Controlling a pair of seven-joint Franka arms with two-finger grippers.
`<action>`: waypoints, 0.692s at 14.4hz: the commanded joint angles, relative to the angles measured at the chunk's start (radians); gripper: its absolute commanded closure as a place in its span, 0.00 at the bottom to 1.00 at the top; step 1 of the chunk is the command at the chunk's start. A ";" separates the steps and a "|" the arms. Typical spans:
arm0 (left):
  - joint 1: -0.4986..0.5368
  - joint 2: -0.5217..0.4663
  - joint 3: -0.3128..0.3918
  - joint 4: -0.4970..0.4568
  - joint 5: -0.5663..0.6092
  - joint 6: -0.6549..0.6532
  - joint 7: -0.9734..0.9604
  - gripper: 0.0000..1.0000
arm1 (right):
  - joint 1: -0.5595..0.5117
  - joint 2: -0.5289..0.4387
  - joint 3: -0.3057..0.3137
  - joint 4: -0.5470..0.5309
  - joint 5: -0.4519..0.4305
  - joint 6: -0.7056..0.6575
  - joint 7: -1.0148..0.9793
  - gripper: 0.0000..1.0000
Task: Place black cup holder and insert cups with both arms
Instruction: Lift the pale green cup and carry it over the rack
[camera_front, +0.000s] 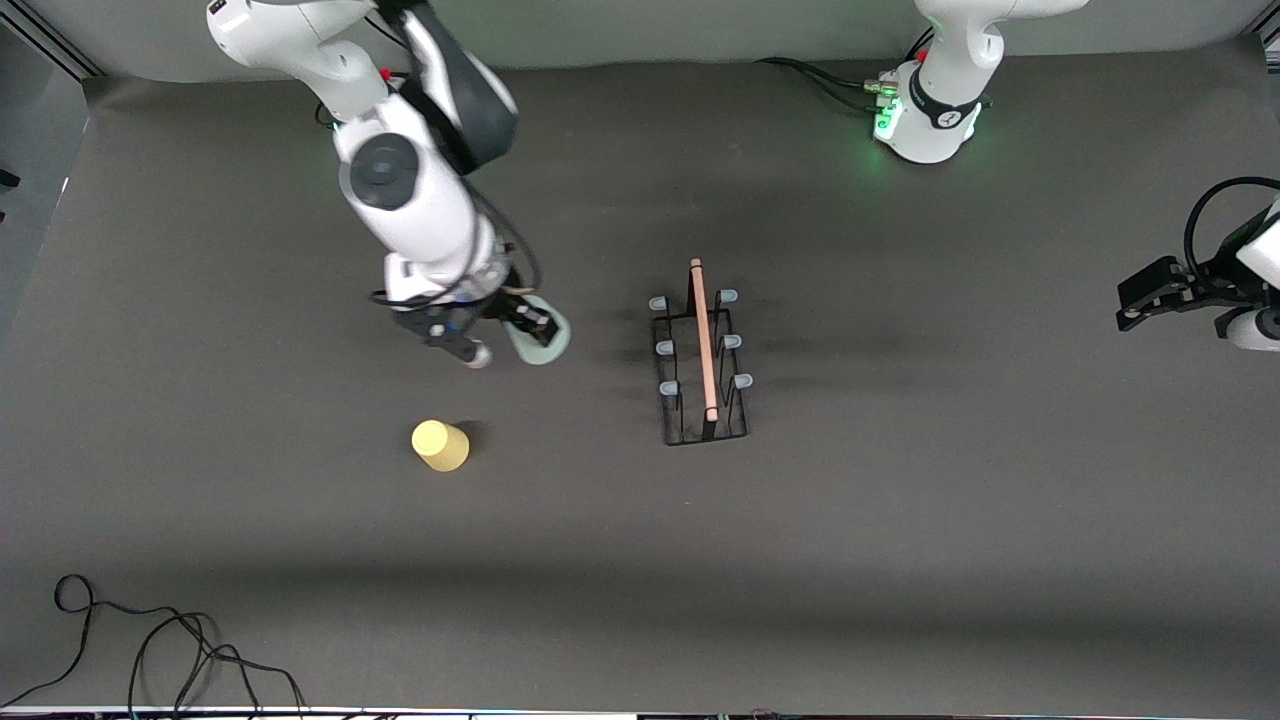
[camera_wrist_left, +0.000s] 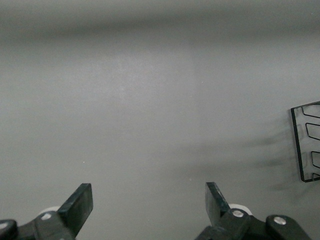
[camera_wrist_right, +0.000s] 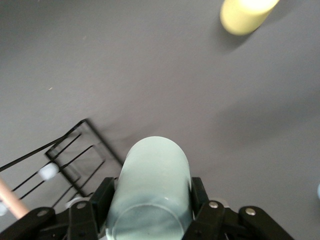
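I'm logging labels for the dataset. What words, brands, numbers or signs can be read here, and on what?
None can be read.
Left arm's base: a small dark mark on its band, too small to read.
Pale green cup, yellow cup, cup holder: plain, no print.
Right gripper, left gripper: no lettering shows.

yellow cup (camera_wrist_right: 248, 14) cut off (top edge), black cup holder (camera_wrist_left: 307, 142) cropped
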 joint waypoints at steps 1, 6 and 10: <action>-0.008 0.010 0.005 0.021 0.003 0.009 0.012 0.00 | 0.081 0.133 -0.008 0.165 0.008 -0.023 0.128 1.00; -0.005 0.011 0.005 0.022 0.002 0.018 0.012 0.00 | 0.181 0.178 -0.010 0.204 -0.001 -0.020 0.237 1.00; -0.007 0.013 0.005 0.021 0.002 0.007 0.008 0.00 | 0.213 0.195 -0.011 0.204 -0.031 -0.014 0.272 1.00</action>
